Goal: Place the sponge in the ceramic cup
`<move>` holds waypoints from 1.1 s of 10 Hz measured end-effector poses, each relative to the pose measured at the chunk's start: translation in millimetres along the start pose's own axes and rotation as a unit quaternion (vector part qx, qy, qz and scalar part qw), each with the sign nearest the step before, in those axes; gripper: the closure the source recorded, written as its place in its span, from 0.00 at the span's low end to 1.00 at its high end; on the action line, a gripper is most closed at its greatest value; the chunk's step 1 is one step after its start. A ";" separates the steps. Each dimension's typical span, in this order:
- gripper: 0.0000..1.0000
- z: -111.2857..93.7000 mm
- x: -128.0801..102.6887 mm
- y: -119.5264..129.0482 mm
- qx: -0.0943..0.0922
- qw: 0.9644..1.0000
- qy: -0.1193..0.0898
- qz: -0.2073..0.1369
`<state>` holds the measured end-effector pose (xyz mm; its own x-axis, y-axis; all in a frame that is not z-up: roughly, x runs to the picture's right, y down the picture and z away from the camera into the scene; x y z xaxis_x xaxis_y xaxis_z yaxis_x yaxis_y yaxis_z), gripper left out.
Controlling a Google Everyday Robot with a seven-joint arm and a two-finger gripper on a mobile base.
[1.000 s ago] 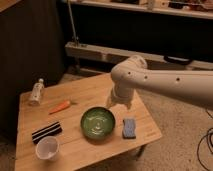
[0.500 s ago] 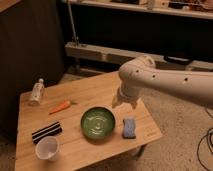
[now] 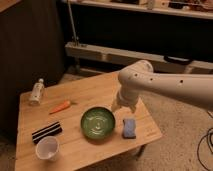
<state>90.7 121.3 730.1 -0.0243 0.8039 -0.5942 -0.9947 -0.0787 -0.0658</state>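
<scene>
The sponge (image 3: 129,127), a small blue pad, lies flat on the wooden table (image 3: 95,92) near its right front corner, just right of the green bowl. The ceramic cup (image 3: 47,148), small and white, stands upright at the table's front left. My gripper (image 3: 119,104) hangs from the white arm that reaches in from the right. It points down over the table behind the bowl's right rim, a short way behind and left of the sponge. It is open and holds nothing.
A green bowl (image 3: 98,123) sits mid-table between the sponge and the cup. A black-and-white striped block (image 3: 46,132) lies just behind the cup. An orange carrot (image 3: 61,106) and a pale bottle (image 3: 36,91) lie at the back left. Dark shelving stands behind the table.
The arm has shifted a little to the right, bringing the gripper closer to the sponge. Nothing on the table has moved.
</scene>
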 end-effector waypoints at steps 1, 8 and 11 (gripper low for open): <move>0.35 23.8 4.5 -10.6 0.004 1.000 0.004 0.005; 0.35 78.0 15.6 -62.7 0.029 0.999 -0.013 0.017; 0.35 84.9 12.5 -66.8 -0.004 1.000 -0.013 0.018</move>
<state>148.3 186.6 795.1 -0.0620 0.8159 -0.5749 -0.9923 -0.1121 -0.0520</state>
